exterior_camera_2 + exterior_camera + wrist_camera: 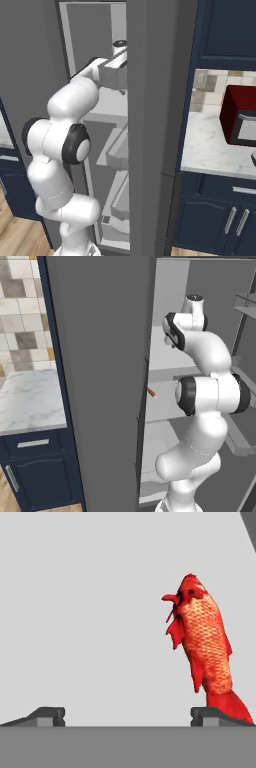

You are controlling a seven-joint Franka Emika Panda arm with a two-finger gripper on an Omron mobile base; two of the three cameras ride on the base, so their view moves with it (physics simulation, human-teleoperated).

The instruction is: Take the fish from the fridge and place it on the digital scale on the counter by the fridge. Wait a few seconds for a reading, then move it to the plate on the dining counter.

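The fish, orange-red and scaled, lies on a pale grey shelf of the fridge. In the hand view it sits right of centre, its tail beside my right fingertip. My gripper hangs open over the shelf, with nothing between the fingers. In the left base view the fish is hidden behind my arm. The counter lies right of the fridge. A dark sliver at its right edge may be the digital scale; I cannot tell. The plate and dining counter are out of view.
My arm reaches into the open fridge between shelves and door bins. A red microwave stands on the counter to the right. Another marble worktop over navy drawers sits left of the fridge.
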